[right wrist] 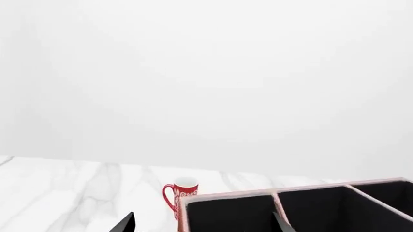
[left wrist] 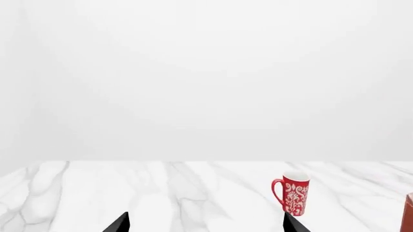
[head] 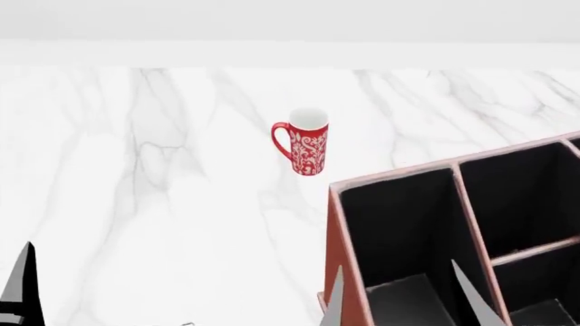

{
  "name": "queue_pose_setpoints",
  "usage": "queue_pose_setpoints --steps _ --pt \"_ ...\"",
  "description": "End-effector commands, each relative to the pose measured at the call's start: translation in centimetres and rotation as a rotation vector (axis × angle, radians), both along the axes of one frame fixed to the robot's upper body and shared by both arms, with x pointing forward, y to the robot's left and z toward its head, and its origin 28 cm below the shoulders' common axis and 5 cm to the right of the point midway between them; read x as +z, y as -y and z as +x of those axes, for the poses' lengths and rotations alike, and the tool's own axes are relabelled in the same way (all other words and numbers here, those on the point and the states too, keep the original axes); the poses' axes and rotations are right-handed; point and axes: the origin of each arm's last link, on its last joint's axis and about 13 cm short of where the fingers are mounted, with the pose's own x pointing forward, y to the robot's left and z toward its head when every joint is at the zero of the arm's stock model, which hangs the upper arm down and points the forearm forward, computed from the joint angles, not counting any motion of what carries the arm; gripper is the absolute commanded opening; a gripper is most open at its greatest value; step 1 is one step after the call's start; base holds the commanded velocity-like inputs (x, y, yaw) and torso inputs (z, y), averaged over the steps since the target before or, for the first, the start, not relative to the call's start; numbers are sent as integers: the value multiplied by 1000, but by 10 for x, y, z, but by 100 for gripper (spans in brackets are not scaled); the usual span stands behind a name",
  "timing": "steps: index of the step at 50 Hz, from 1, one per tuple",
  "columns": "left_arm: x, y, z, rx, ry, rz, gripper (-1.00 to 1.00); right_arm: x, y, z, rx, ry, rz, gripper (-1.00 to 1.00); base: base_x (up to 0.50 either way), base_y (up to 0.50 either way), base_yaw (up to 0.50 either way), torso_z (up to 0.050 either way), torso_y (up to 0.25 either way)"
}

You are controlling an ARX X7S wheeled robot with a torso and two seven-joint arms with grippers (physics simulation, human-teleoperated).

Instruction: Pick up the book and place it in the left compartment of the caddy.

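1. Book: it shows in none of the three views, so its place relative to either set of fingers cannot be told. Nothing lies between the fingers of either gripper.

2. Right gripper: fingers released and spread wide. In the head view, one fingertip overlaps the caddy's outer left wall. The other overlaps the pinkish divider, so the pair spans the near end of the left compartment. The compartment's black interior shows between them. How high the gripper is above the rim cannot be told.

3. Left gripper: fingers released and well apart in its wrist view. It is at 8 o'clock in the head view, above the marble table and well apart from the caddy.

4. Red patterned mug: upright on the table at 11 o'clock from the caddy, near it but not touching, handle towards 9 o'clock.
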Motion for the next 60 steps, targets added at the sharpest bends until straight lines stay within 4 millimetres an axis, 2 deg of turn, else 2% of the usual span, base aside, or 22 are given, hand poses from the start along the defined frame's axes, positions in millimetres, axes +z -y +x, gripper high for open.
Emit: queue_pose_setpoints --steps 1,11,14,24,28,35,42,48,49,60 --pt "3 -1 -1 2 8 -5 100 1 0 3 -36 -28 24 100 0 0 0 0 0" --pt "2 -1 -2 -1 9 -4 100 1 0 2 -27 -31 31 100 0 0 0 0 0" --pt "2 -1 -2 0 8 -4 100 2 1 0 10 15 46 100 163 0 0 0 0" --pt "5 -4 -1 9 13 -4 100 7 1 6 -34 -83 64 100 100 0 0 0 0" --pt "7 -7 1 26 17 -4 100 16 4 4 48 -85 147 100 0 0 0 0 0" --pt "14 -13 1 40 35 -6 100 47 8 15 83 -95 8 100 0 0 0 0 0" --pt "18 -17 1 47 44 -2 100 73 11 28 127 -96 -34 100 0 0 0 0 0" --pt "23 -22 0 48 58 3 100 87 7 36 262 -118 -78 100 0 0 0 0 0" --pt "24 -24 1 57 61 3 100 90 5 38 348 -136 -57 100 0 0 0 0 0" --pt "32 -40 9 87 88 25 100 105 -3 54 445 -172 -156 100 0 0 0 0 0"
